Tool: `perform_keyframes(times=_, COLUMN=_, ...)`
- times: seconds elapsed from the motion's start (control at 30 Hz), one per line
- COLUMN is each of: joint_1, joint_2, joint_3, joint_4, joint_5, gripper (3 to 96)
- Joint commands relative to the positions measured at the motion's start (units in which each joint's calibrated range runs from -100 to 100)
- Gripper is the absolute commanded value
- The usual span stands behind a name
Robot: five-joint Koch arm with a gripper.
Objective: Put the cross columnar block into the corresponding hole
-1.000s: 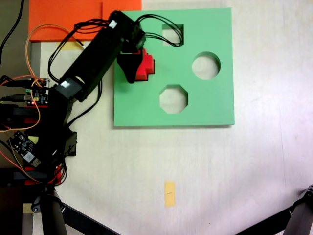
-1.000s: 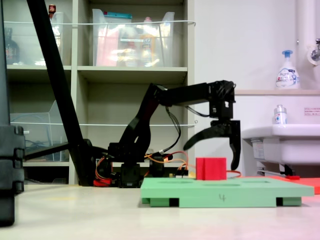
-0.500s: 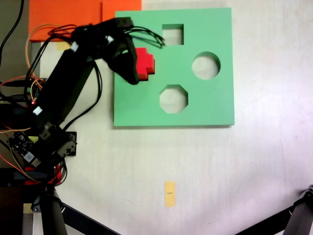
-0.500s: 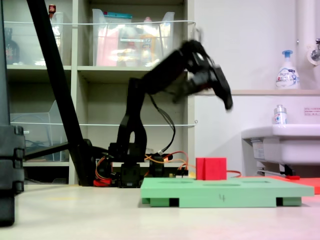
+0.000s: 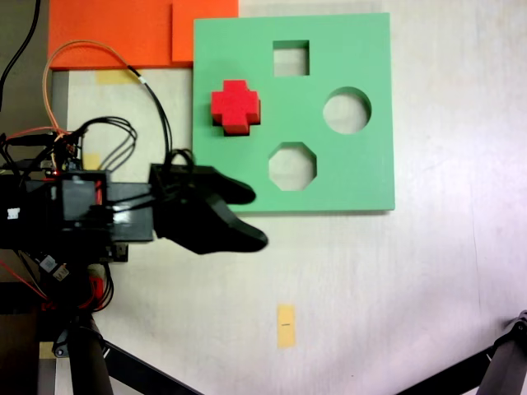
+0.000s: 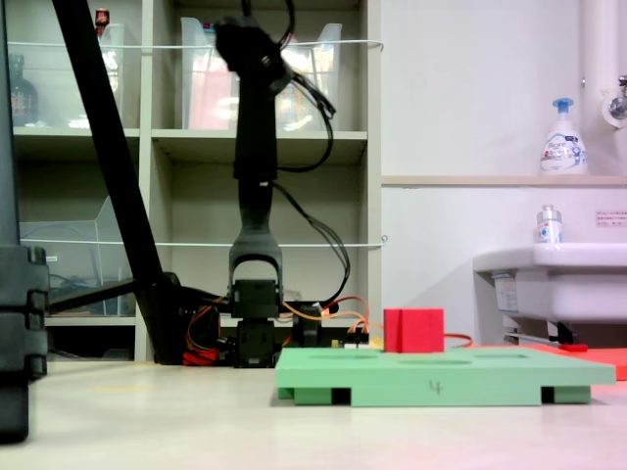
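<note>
The gripper (image 5: 243, 216) was seen in the first exterior view nearest the camera, raised high over the desk (image 5: 395, 288) just off the near edge of the green board (image 5: 362, 173), its jaws slightly parted and holding nothing. Beyond it, the cross columnar block (image 5: 235, 106) stood on the green board in the plus-shaped hole, well apart from the gripper. In the second exterior view the block (image 6: 412, 330) was shown standing clear above the board's top face (image 6: 441, 374), so it was judged to be only partly sunk, or resting at the mouth of the hole.

If more seating were wanted, the block would best be pressed straight down from above with the jaws brought together, squarely on its top, so that the arms of the cross were not skewed against the cutout's edges.

The hole itself was wholly covered by the block, so how deep the block sat could not be told. In the second exterior view the gripper could not be made out against the shelf (image 6: 255, 137), the arm's upper end being blurred.
</note>
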Motion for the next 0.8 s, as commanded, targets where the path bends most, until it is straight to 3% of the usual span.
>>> perform_keyframes(times=0.03, joint_1=-2.5, joint_2=-18.0, joint_3=-31.3, joint_4=31.0, joint_5=-2.6, gripper=57.1)
perform_keyframes(times=0.13, joint_1=-2.5, joint_2=-30.8, joint_3=-64.3, joint_4=61.6, joint_5=-5.0, gripper=53.0)
perform_keyframes(times=0.33, joint_1=-1.2, joint_2=-36.1, joint_3=-115.7, joint_4=98.0, joint_5=-14.5, gripper=49.7)
perform_keyframes(times=0.47, joint_1=-1.2, joint_2=-36.1, joint_3=-137.3, joint_4=99.5, joint_5=-17.4, gripper=49.4)
perform_keyframes(times=0.57, joint_1=-0.6, joint_2=-36.1, joint_3=-137.3, joint_4=99.4, joint_5=-18.1, gripper=49.1)
perform_keyframes(times=0.67, joint_1=-0.3, joint_2=-36.1, joint_3=-137.3, joint_4=86.7, joint_5=-18.2, gripper=49.1)
perform_keyframes(times=0.73, joint_1=-0.1, joint_2=-36.1, joint_3=-137.3, joint_4=85.2, joint_5=-18.3, gripper=45.3)
perform_keyframes(times=0.8, joint_1=-0.1, joint_2=-36.1, joint_3=-137.3, joint_4=85.1, joint_5=-18.2, gripper=49.5)
